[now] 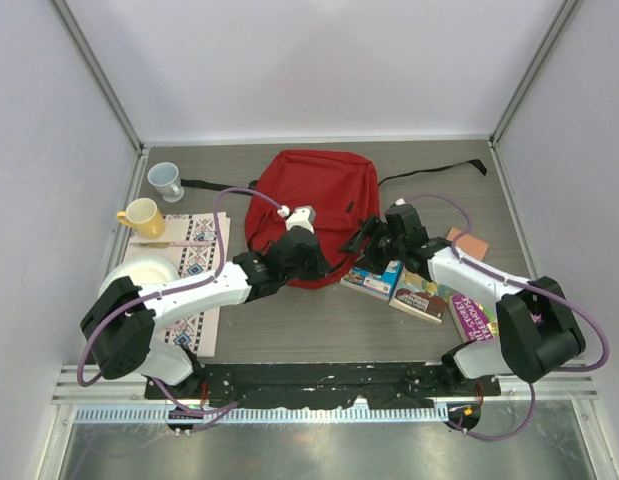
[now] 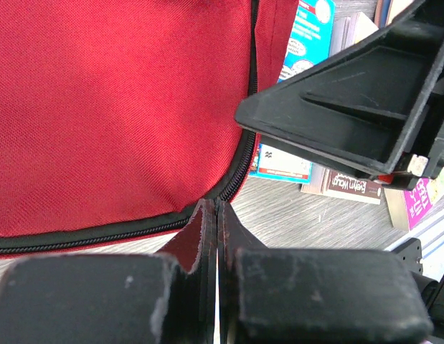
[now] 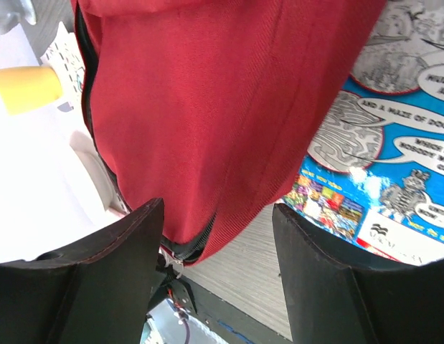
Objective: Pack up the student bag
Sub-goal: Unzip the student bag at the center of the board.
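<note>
Top external view. The student bag point(image 1: 309, 185) lies flat on the table point(image 1: 289, 330) at 12 o'clock from the arm bases. The left gripper point(image 2: 214, 208), fingers pressed together, sits at the black zipper trim point(image 2: 241, 154) on the bag's 6 o'clock edge. We cannot tell whether it pinches the trim or a zipper pull. The right gripper point(image 3: 218, 215), fingers spread, straddles the bag's 5 o'clock corner without clamping it. We read this pairing as one arm working the zipper while the other prepares to steady the fabric. The books point(image 1: 421, 297) lie at the bag's 4 o'clock, near the right arm. We judge that none is packed yet.
</note>
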Robot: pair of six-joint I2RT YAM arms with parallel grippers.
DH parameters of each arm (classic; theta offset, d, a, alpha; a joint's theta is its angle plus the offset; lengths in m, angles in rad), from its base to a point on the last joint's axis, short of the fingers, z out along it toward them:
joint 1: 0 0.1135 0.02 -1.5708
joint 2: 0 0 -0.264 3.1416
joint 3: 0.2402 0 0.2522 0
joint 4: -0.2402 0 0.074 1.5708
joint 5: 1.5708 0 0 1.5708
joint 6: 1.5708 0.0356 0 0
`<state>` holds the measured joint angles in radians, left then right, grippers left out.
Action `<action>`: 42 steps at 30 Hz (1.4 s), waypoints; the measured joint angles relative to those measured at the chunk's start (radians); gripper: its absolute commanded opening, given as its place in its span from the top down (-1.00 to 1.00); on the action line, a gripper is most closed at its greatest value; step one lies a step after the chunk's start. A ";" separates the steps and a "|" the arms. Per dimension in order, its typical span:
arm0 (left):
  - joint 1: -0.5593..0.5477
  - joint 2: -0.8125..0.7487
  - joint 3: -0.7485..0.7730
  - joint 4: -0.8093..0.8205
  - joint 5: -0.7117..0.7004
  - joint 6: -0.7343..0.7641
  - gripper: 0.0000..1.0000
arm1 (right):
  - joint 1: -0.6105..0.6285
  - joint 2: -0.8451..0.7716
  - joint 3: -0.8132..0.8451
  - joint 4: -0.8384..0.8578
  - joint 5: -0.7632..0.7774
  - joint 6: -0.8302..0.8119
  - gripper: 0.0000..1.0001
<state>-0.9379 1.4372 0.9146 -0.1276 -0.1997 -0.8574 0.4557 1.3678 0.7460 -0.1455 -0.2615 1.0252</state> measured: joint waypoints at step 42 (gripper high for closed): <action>0.101 -0.206 -0.194 -0.105 -0.060 0.001 1.00 | -0.214 -0.053 0.056 -0.040 -0.142 -0.177 -0.37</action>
<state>-0.8364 1.2316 0.7208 -0.2325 -0.2596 -0.8566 0.2413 1.3151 0.8024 -0.1852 -0.4034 0.8478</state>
